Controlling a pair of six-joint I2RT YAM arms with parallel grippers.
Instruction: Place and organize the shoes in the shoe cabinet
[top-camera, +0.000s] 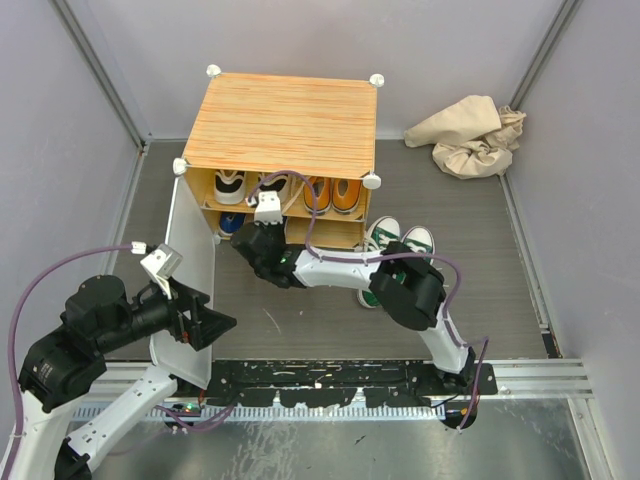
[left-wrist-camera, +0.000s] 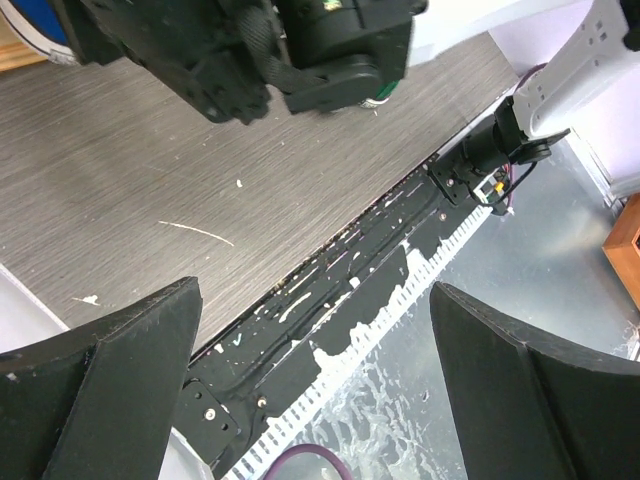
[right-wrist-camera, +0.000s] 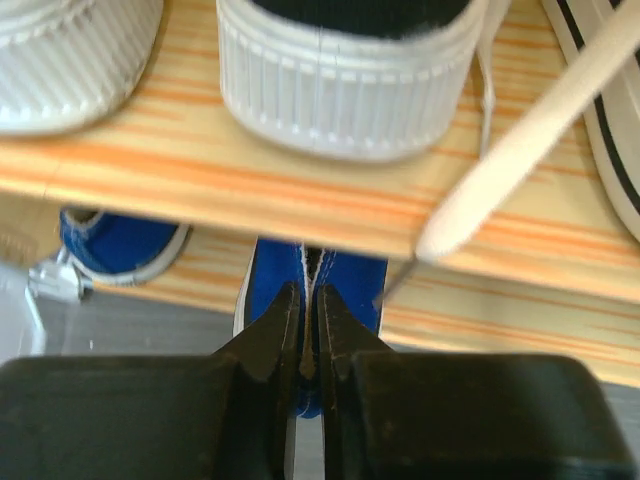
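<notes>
The shoe cabinet (top-camera: 282, 123) stands at the back with its white door (top-camera: 188, 265) swung open to the left. White-and-black shoes (top-camera: 230, 186) and orange shoes (top-camera: 335, 193) sit on the upper shelf. My right gripper (top-camera: 254, 236) reaches into the lower shelf. In the right wrist view it (right-wrist-camera: 310, 305) is shut on the heel of a blue shoe (right-wrist-camera: 355, 280). A second blue shoe (right-wrist-camera: 115, 245) lies to its left. The green shoes (top-camera: 400, 243) stand on the floor right of the cabinet. My left gripper (left-wrist-camera: 315, 400) is open and empty beside the door.
A crumpled beige cloth (top-camera: 470, 135) lies at the back right. The black base rail (top-camera: 350, 378) runs along the near edge of the grey floor mat (top-camera: 480, 270). Grey walls close in both sides. A white shoelace (right-wrist-camera: 540, 130) hangs across the shelf edge.
</notes>
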